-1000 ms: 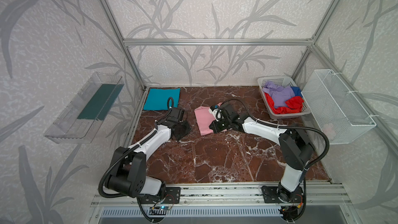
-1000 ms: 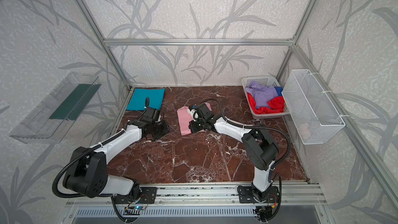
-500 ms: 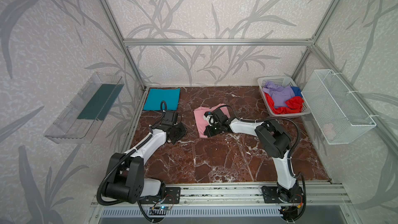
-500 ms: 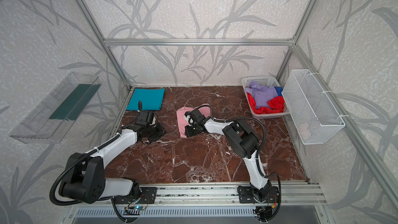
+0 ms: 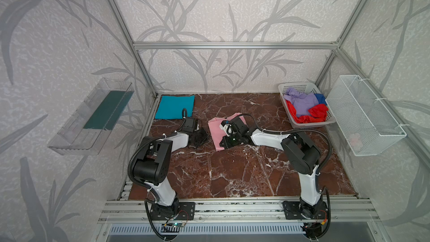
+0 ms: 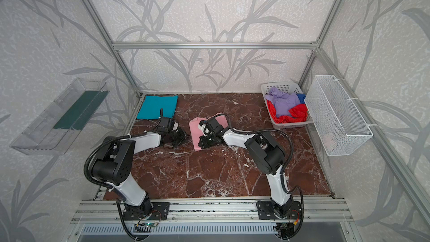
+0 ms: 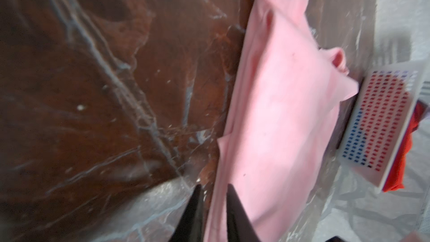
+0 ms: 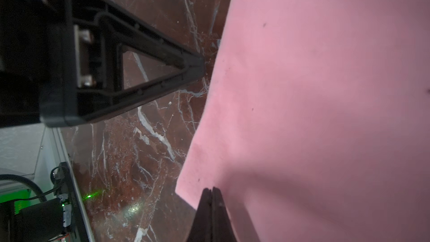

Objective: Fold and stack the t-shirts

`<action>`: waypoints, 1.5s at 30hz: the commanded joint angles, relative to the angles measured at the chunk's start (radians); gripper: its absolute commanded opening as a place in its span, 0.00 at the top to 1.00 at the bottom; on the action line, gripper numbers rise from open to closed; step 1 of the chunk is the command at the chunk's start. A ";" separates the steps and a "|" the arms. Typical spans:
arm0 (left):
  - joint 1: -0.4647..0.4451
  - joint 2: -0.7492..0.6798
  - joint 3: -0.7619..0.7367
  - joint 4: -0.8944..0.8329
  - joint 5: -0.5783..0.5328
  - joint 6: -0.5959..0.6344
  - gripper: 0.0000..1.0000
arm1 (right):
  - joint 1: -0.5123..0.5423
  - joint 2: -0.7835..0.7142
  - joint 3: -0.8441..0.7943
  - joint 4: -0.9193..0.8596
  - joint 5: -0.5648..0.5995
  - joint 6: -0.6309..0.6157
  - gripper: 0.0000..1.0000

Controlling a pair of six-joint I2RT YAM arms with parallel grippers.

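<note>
A folded light pink t-shirt lies mid-table. My left gripper is at its left edge. In the left wrist view its jaws stand narrowly apart, astride the edge of the pink t-shirt. My right gripper is shut, with its tips resting on the pink t-shirt by its near left corner. A folded teal t-shirt lies at the back left. Lavender, red and blue shirts fill the basket.
The white perforated basket stands at the back right. A white wire mesh bin hangs on the right wall and a clear shelf on the left wall. Aluminium frame posts edge the brown marble table.
My left gripper moved right to the pink t-shirt's left edge, opened, then began closing on it. My right gripper slid across the shirt toward its near left corner, staying shut.
</note>
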 commanded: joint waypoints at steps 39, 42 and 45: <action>-0.070 0.175 0.065 0.078 -0.046 -0.017 0.89 | -0.145 -0.425 -0.332 0.186 -0.175 0.176 0.98; -0.068 0.187 0.092 0.056 -0.054 -0.010 1.00 | -0.167 -0.462 -0.363 0.168 -0.170 0.167 0.98; -0.051 0.189 0.172 -0.058 -0.075 0.048 1.00 | -0.187 -0.490 -0.388 0.152 -0.165 0.160 0.98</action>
